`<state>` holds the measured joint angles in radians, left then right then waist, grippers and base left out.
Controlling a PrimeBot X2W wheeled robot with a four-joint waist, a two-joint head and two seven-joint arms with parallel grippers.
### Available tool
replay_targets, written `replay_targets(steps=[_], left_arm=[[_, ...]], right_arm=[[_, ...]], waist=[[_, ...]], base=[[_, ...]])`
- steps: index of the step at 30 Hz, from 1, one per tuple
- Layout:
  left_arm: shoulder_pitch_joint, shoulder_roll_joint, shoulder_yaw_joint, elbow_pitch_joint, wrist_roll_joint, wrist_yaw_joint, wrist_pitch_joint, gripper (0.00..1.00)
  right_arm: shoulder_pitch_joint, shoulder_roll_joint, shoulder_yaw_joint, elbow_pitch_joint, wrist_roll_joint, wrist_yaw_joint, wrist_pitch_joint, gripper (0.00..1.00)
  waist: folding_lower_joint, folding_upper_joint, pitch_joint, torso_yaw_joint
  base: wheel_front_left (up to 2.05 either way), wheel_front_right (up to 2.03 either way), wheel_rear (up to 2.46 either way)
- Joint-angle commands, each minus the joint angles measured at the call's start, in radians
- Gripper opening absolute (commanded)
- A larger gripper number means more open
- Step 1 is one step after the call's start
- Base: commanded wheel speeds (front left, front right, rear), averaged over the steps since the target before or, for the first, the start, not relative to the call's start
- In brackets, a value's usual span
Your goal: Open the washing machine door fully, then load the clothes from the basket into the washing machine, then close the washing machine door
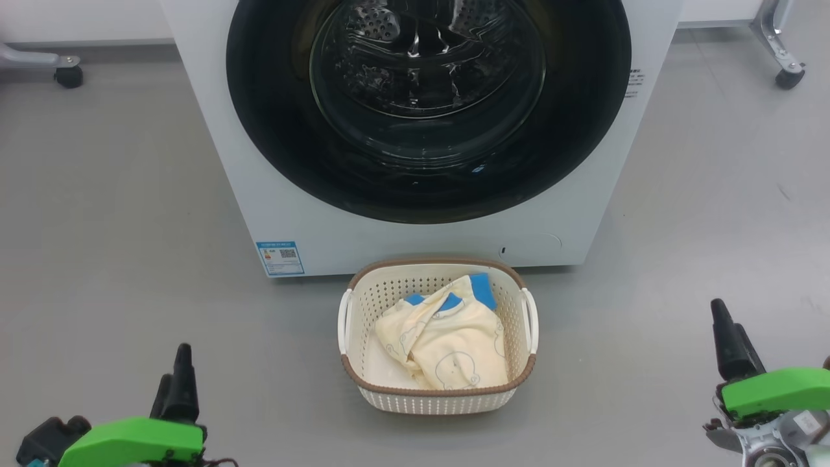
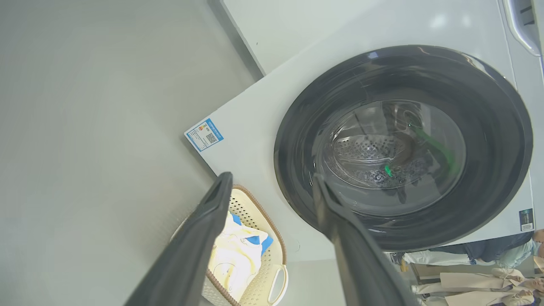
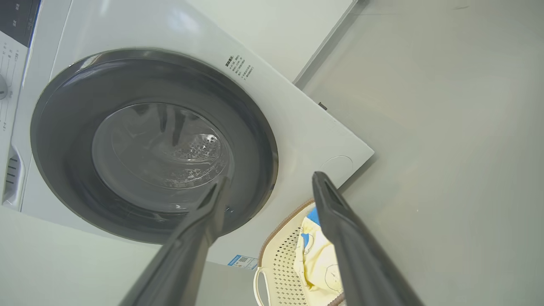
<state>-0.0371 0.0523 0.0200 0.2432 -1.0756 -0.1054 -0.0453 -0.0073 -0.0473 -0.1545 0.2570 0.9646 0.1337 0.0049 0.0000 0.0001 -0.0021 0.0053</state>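
The white washing machine (image 1: 214, 130) stands straight ahead, and its round black washing machine door (image 1: 428, 175) with the glass bowl lies shut flat against the front. On the floor before it sits the cream basket (image 1: 441, 402), holding the pale yellow clothes (image 1: 447, 337) with blue cuffs. My left gripper (image 1: 174, 363) is at the lower left, open and empty, well left of the basket. My right gripper (image 1: 726, 321) is at the lower right, also open and empty. The left wrist view shows the left gripper (image 2: 271, 176) with its jaws spread before the door (image 2: 488, 170) and basket (image 2: 255, 212). In the right wrist view the right gripper (image 3: 270, 177) frames the door (image 3: 63, 127) and clothes (image 3: 314, 263).
Grey floor surrounds the machine and basket on all sides. A metal leg on a black castor (image 1: 68, 74) stands at the far left and another castor (image 1: 788, 74) at the far right. A blue energy sticker (image 1: 280, 257) marks the machine's lower left front.
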Motion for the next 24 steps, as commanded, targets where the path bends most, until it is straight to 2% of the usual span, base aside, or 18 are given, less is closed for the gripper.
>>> replay_targets(steps=[1,13,24], left_arm=[[-0.057,0.020,0.008,-0.044,0.052,-0.002,-0.015,1.00],[-0.065,0.037,-0.020,-0.046,0.270,0.008,-0.050,1.00],[-0.076,0.045,-0.046,-0.026,0.402,0.010,-0.079,1.00]], right_arm=[[-0.054,-0.026,0.001,-0.046,-0.056,-0.001,-0.013,1.00],[-0.062,-0.025,0.016,-0.068,-0.243,-0.002,-0.025,1.00],[-0.065,-0.025,0.028,-0.088,-0.370,-0.002,-0.033,1.00]], waist=[[0.0000,-0.0001,0.000,0.001],[0.0000,-0.0001,0.001,0.003],[0.0000,-0.0001,0.000,0.005]], base=[[0.00,0.00,0.00],[0.00,0.00,0.00],[0.00,0.00,0.00]])
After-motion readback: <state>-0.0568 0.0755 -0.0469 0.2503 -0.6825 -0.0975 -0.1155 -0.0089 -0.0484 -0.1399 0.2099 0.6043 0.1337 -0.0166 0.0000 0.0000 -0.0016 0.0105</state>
